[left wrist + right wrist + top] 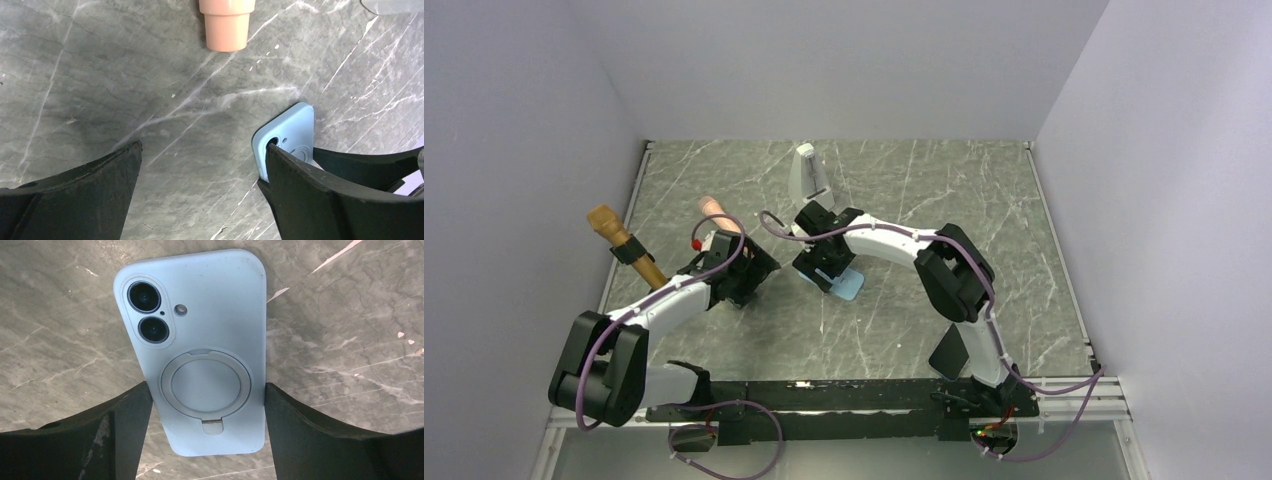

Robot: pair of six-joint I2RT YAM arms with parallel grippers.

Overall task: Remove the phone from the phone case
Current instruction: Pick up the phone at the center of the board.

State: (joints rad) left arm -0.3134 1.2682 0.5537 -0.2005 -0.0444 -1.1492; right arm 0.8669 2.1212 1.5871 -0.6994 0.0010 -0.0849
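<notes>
The phone sits inside a light-blue case (210, 305), back side up, with a round ring stand and two camera lenses (145, 297) showing. It lies on the marble table near the middle (851, 288). My right gripper (207, 392) is shut on the case, one finger pressed against each long side (822, 268). My left gripper (202, 150) is open and empty just left of the case (749, 272). The case's camera corner (295, 125) shows beside the left gripper's right finger (310, 195).
A peach cylinder (712, 207) lies beyond the left gripper and shows in the left wrist view (226, 25). A brown wooden-handled tool (624, 245) lies at the left edge. A white-grey object (807, 175) stands behind the right gripper.
</notes>
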